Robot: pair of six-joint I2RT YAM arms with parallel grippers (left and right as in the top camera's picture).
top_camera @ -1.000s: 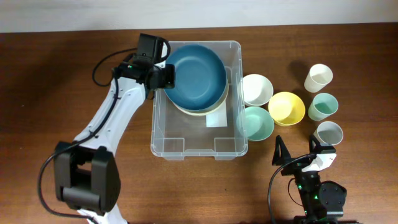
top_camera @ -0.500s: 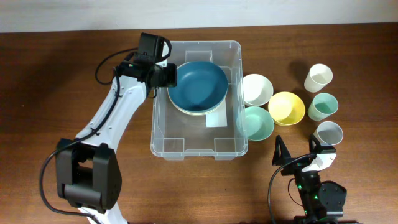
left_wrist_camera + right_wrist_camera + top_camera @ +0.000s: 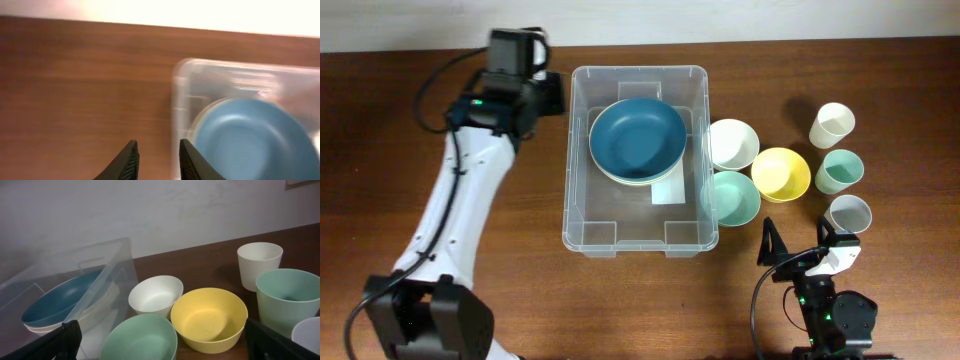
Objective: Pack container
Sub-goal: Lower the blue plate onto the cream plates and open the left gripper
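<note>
Wooden table point(image 3: 380, 150): clear rect. container point(image 3: 590, 235) holds blue bowl point(image 3: 638, 138); L tool point(image 3: 157, 150), R tool point(image 3: 165, 335) spread.

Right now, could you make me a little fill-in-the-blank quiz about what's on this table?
The top bowl in the clear bin is coloured ___.
Between the green bowl and the green cup sits a bowl coloured ___.
The left claw is open and holds ___.
Missing words: blue; yellow; nothing.

Container point(image 3: 225, 85) blurred, cropped right; cream plate point(image 3: 620, 179) mostly under blue plate point(image 3: 638, 138).
</note>
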